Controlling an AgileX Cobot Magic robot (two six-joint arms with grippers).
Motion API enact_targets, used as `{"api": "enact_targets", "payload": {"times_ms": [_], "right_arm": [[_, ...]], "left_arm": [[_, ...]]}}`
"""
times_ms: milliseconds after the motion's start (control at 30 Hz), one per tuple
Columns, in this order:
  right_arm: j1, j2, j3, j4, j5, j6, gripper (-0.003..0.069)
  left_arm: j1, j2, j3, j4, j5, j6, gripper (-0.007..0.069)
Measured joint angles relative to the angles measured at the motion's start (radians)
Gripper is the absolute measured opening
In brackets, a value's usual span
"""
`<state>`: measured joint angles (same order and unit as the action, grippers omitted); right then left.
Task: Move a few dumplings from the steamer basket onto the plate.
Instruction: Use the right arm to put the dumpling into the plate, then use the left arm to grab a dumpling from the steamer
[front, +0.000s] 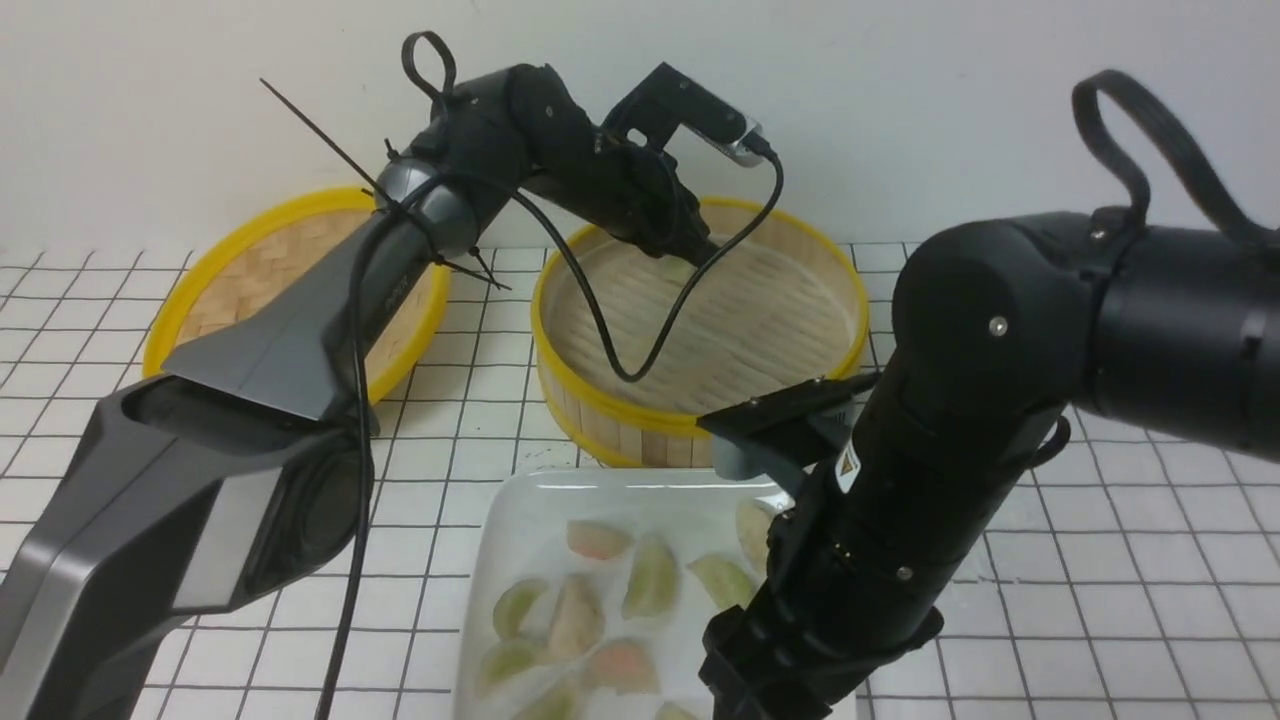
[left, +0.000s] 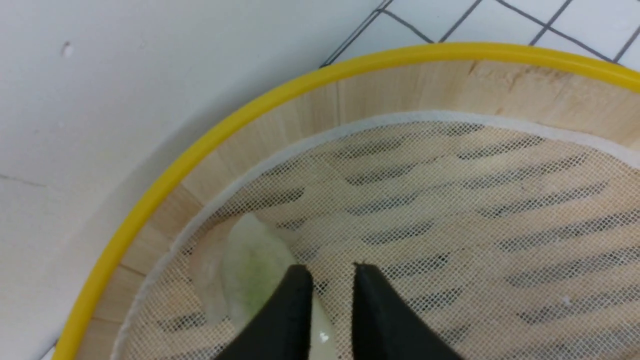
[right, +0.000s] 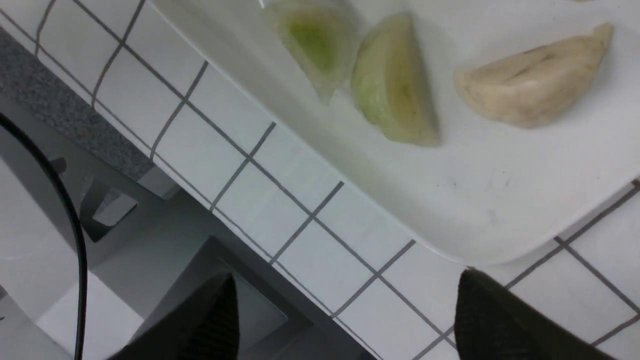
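A white tabletop (front: 1100, 560) ruled with a dark grid runs back to a plain white wall (front: 900, 80). On my left wrist feed, one pale green dumpling (left: 247, 260) lies in the steamer basket (front: 600, 425). It sits on the white mesh liner (left: 450, 225), close to the upright wall on the basket's far left side. The left gripper (left: 330, 272) reaches down into the basket right at it. Its two black fingers (left: 285, 320) stand almost together, with only a thin slot between them. One finger overlaps the dumpling, and a pale glossy bit shows lower in the slot. I cannot tell whether they actually pinch it.

The plate (front: 520, 520) sits just in front of the basket, on my side. It holds several green dumplings (front: 652, 590) mixed with pinkish ones (front: 598, 540) and beige ones (front: 578, 615). The right arm (front: 1000, 330) covers the plate's right part in the front view.

The right gripper (right: 345, 275) hangs over the tiles just off a rounded corner of the plate. Its fingers are spread wide with nothing between them.

A shallow yellow-rimmed lid (front: 250, 260) sits tilted to the left of the basket, partly behind the left arm (front: 300, 330).
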<state>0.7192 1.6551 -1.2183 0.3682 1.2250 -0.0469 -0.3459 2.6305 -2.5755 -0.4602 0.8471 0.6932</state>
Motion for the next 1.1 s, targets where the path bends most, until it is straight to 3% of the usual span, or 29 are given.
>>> {"api": "enact_targets", "payload": {"times_ms": [233, 333, 500, 800, 1100], "right_arm": [[0.0, -0.022, 0.0, 0.0, 0.0, -0.002, 0.0531], [0.0, -0.077, 0.0, 0.0, 0.0, -0.005, 0.0531], [0.0, -0.177, -0.027, -0.007, 0.005, -0.01, 0.0531], [0.0, -0.302, -0.151, -0.015, 0.021, -0.019, 0.0532], [0.0, -0.337, -0.201, -0.031, 0.028, -0.009, 0.0532]], "left_arm": [[0.001, 0.016, 0.0, 0.031, -0.018, -0.003, 0.0321], [0.006, 0.03, 0.0, 0.037, -0.018, -0.02, 0.0362], [0.016, 0.042, 0.0, 0.032, -0.02, -0.02, 0.0376], [0.036, 0.057, 0.0, -0.132, -0.037, 0.101, 0.0376], [0.044, 0.11, -0.001, -0.156, -0.039, 0.115, 0.0376]]}}
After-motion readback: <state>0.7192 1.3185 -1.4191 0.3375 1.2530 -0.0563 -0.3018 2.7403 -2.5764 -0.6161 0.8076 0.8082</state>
